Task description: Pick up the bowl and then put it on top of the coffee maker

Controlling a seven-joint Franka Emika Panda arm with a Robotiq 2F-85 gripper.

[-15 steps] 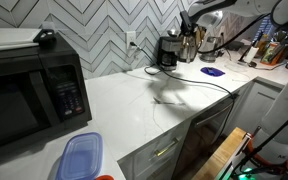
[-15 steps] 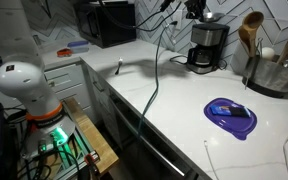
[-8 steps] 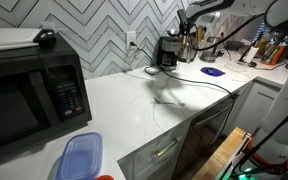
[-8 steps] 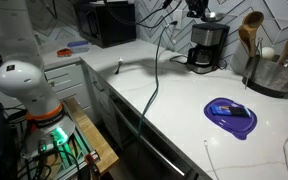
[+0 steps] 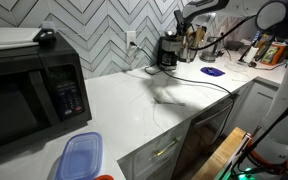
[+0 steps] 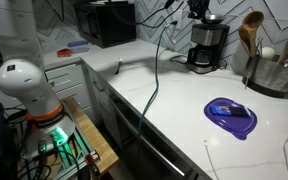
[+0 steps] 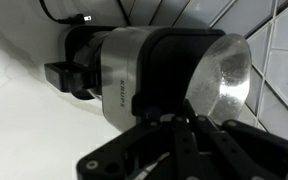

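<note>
White stone counter (image 5: 134, 100) under the herringbone tile wall (image 5: 94, 25) carries the small black boxy coffee maker (image 6: 206, 45) at its far end. Your arm (image 5: 220, 6) comes in from 2 o'clock, and the gripper (image 6: 198, 9) hangs at 12 o'clock over the machine, placed for setting down on its top. In the wrist view the small shiny silver metal bowl (image 7: 229, 75) lies at 3 o'clock against the machine's top, its lower rim meeting the fingers. It looks about seated. The pincer is clenched.
</note>
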